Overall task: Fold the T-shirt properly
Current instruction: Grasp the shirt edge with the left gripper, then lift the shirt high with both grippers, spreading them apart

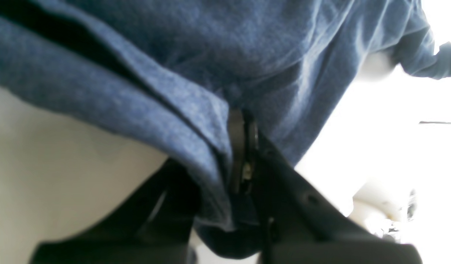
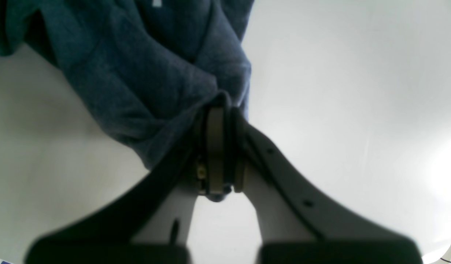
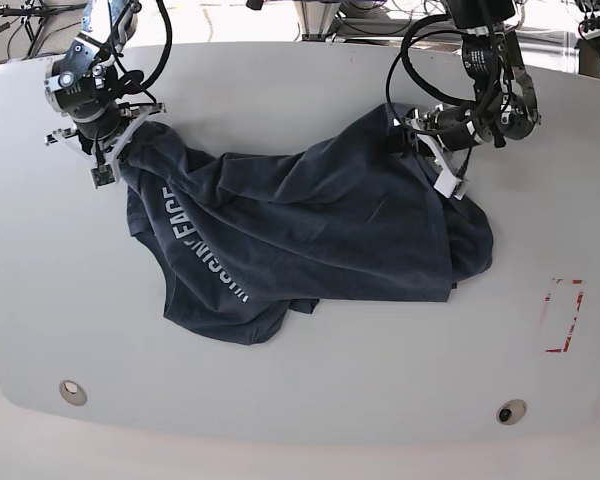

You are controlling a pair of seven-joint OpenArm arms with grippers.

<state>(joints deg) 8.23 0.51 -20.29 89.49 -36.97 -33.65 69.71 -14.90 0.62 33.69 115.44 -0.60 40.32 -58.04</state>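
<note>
Sprawling across the middle of the white table (image 3: 310, 400), the T-shirt (image 3: 310, 230) is lying rumpled and unfolded, reaching from the far left of the base view to right of centre. Its white lettering (image 3: 205, 250) is running diagonally down the left part, and one loose edge is curling under near the bottom. No crisp fold is showing anywhere, so I judge the task to be at its very start: the garment is being gathered at two points, and flattening, squaring up the sleeves and every fold are all remaining to be done.

Working at the shirt's far right edge in the base view, the left gripper (image 1: 243, 146) is pinching the cloth: in its wrist view the two dark fingers are standing pressed together with blue fabric draping over and around them, a doubled hem running off to the upper left. At the opposite corner, the right gripper (image 2: 221, 143) is likewise clamping down on a bunched ridge of fabric, its jaws meeting with only a thin layer caught between them, and the rest of the cloth is hanging away toward the top left of that view over bare table.

Sitting well apart from the shirt, a small red outlined rectangle (image 3: 563, 315) is marking the table near its right side, and two round fittings, one at the lower left (image 3: 72, 390) and one at the lower right (image 3: 511, 411), are lying close to the near edge.
</note>
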